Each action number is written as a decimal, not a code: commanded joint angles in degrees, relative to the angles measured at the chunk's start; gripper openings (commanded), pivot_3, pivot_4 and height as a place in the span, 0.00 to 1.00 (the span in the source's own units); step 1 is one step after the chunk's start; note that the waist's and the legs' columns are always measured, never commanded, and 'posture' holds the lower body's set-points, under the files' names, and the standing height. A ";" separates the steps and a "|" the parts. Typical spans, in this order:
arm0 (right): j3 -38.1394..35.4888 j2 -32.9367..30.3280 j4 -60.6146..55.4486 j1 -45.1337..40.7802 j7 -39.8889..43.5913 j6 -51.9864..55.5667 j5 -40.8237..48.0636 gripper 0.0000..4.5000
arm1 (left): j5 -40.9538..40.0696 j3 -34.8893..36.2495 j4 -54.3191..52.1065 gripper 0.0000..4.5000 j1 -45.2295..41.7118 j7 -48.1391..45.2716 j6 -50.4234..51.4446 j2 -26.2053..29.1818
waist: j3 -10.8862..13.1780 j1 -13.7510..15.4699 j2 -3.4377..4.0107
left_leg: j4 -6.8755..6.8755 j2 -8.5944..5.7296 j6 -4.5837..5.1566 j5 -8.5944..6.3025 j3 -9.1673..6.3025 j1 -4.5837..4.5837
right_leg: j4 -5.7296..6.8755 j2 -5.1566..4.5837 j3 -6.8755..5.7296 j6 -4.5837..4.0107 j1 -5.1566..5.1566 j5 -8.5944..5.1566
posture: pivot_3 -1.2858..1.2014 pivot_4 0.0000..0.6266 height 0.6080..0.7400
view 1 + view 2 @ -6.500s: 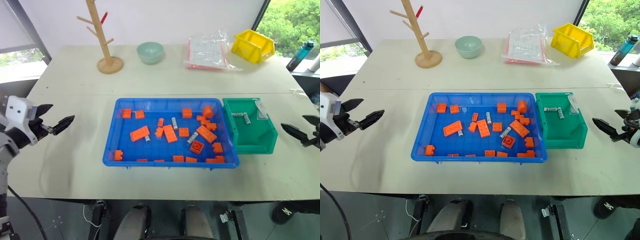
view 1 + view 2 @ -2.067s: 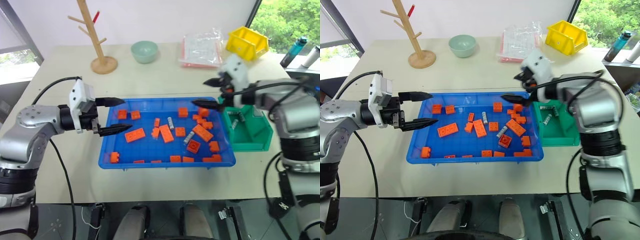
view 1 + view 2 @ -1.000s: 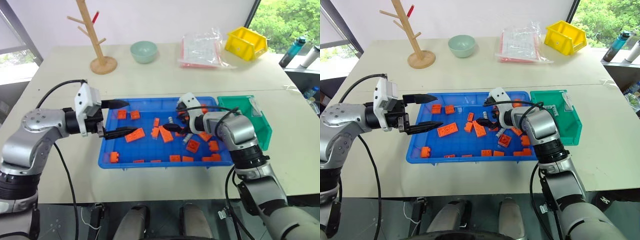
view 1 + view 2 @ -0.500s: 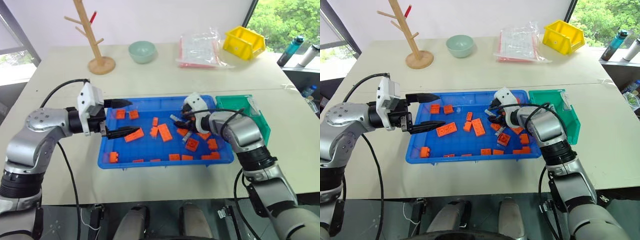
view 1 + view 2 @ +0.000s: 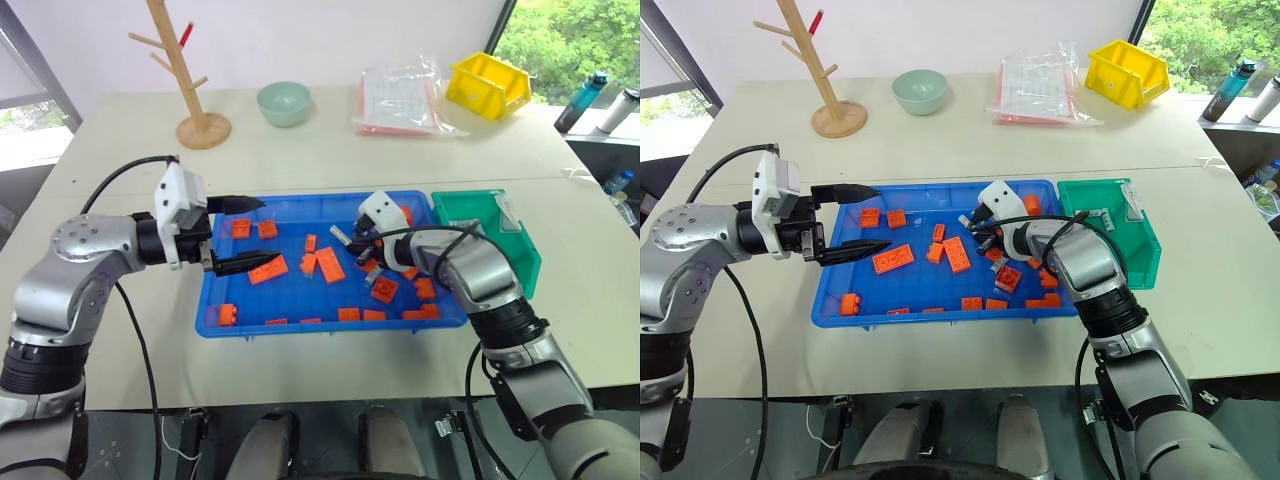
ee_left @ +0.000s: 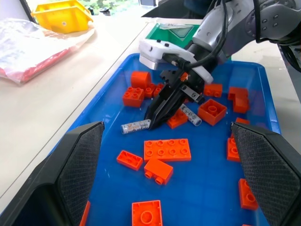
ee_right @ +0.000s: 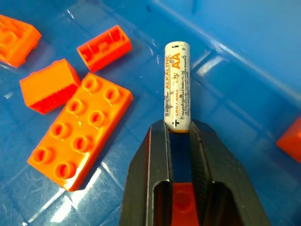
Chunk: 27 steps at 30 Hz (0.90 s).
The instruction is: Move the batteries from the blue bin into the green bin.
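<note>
While left pincer (image 5: 243, 236) hovers spread at blue bin (image 5: 300, 315) edge, right pincer (image 7: 178, 129) angled down, clamped on battery (image 7: 177, 85).

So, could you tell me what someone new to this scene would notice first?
Probably the right gripper, shut on the end of an AA battery over the middle of the blue bin, among scattered orange bricks. Next, the left gripper, its fingers spread open, hovers over the bin's left end. The green bin sits against the blue bin's right end.
</note>
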 commanded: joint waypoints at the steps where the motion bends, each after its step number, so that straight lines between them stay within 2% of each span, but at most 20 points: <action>1: -9.35 -1.47 -8.89 -4.73 0.76 6.89 6.11 0.00 | 0.24 0.63 -0.09 1.00 -0.20 -0.30 -0.97 0.24 | 0.00 0.02 0.00 | 0.00 0.00 0.00 0.00 0.00 0.00 | 0.00 0.00 0.00 0.00 0.00 0.00 | 0.52 0.24 0.90; 4: -18.63 -6.03 -12.38 -7.62 1.31 14.92 10.69 0.00 | 0.41 0.63 0.57 1.00 0.34 -0.70 -1.41 0.19 | 0.00 0.44 0.00 | 0.00 -0.01 0.00 0.00 0.00 0.00 | -0.01 0.00 0.00 0.00 0.02 0.00 | 0.52 0.24 0.90; 6: -22.72 -15.15 -13.62 -5.47 2.92 16.34 10.63 0.00 | 0.45 0.70 1.17 1.00 0.49 -1.07 -1.72 0.18 | 0.00 1.26 0.00 | 0.01 -0.03 0.01 0.00 -0.04 0.00 | -0.02 0.00 -0.01 0.00 0.06 0.00 | 0.52 0.24 0.90; 9: -27.08 -24.39 -14.11 -0.58 4.44 17.06 11.09 0.00 | 0.31 0.93 1.91 1.00 0.26 -1.50 -1.94 0.18 | -0.01 2.13 -0.03 | 0.03 -0.15 0.06 -0.03 -0.13 0.00 | -0.07 -0.06 0.00 0.00 0.13 0.00 | 0.52 0.24 0.90; 17: -29.59 -29.10 -14.28 4.05 4.73 16.30 13.13 0.00 | 0.22 1.13 2.67 1.00 -0.27 -1.89 -2.16 0.01 | 0.00 0.56 -0.01 | -0.04 0.20 0.07 -0.04 0.40 0.09 | -0.08 0.01 0.02 0.01 0.07 0.00 | 0.52 0.24 0.90; 19: -33.29 -29.24 -15.00 13.43 3.62 15.83 11.75 0.24 | 0.79 -0.34 4.99 1.00 -3.33 -2.12 -2.98 -1.52 | -0.08 1.53 -0.15 | -0.05 0.15 0.08 -0.04 0.36 0.07 | -0.06 -0.02 0.01 0.01 0.09 0.00 | 0.52 0.24 0.90; 20: -34.23 -29.16 -15.12 16.28 2.96 15.31 11.36 0.33 | 1.01 -0.87 5.63 1.00 -4.40 -2.22 -3.21 -2.06 | -0.13 2.17 -0.26 | -0.01 0.12 0.11 -0.06 0.21 0.07 | -0.06 0.00 -0.02 0.01 0.16 0.00 | 0.52 0.24 0.90; 25: -33.86 -31.10 -12.96 18.25 2.61 10.65 10.91 0.92 | 1.58 -1.50 6.86 1.00 -6.51 -2.88 -3.74 -2.65 | -0.05 2.73 -0.11 | 0.19 -0.17 0.19 -0.08 0.34 0.00 | -0.10 -0.23 0.05 0.01 0.19 0.01 | 0.52 0.24 0.90; 26: -33.60 -31.68 -12.53 17.93 2.98 9.95 11.09 0.99 | 1.61 -1.42 6.88 1.00 -6.56 -2.92 -3.78 -2.60 | -0.05 2.67 -0.11 | 0.19 -0.11 0.19 -0.08 0.34 0.03 | -0.12 -0.19 0.05 0.01 0.18 0.01 | 0.52 0.24 0.90; 27: -33.22 -32.17 -12.13 16.79 3.67 9.25 11.71 0.99 | 1.58 -1.25 6.77 1.00 -6.42 -2.93 -3.79 -2.48 | -0.05 2.60 -0.11 | 0.18 -0.07 0.19 -0.08 0.35 0.05 | -0.12 -0.16 0.05 0.01 0.17 0.01 | 0.52 0.24 0.90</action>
